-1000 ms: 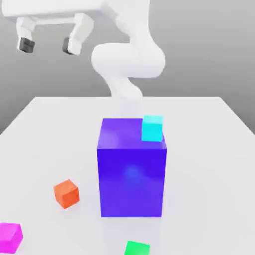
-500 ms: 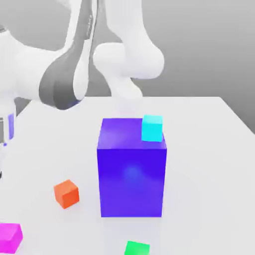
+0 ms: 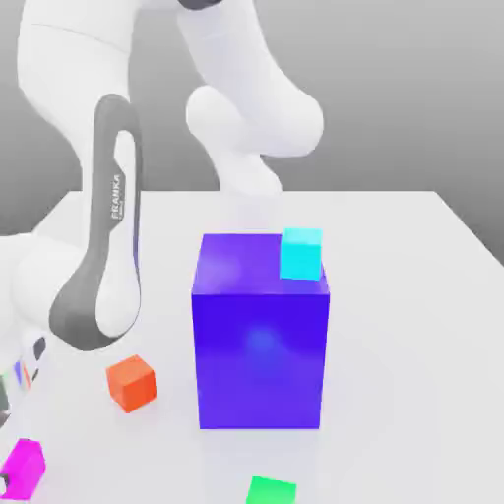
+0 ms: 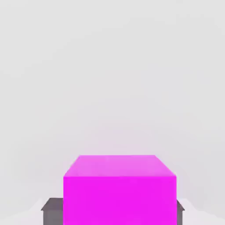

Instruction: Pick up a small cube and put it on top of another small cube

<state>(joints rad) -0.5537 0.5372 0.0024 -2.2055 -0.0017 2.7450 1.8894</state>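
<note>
Your gripper (image 4: 117,212) was closed w/ the magenta cube (image 3: 26,467) between its pads, low at the exterior view's left, approx. table (image 3: 413,394) level. You needed a slow, straight lift, w/o twist, b4 any sideways travel.

hand (image 4: 117,213): partly cut off by the exterior view's left edge
pink cube (image 4: 119,200): between the fingers (image 4: 53,214), partly cut off in the hand view
fingers: partly cut off there too
green cube (image 3: 272,491): apart from the hand, cut off by the exterior view's lower edge
</note>
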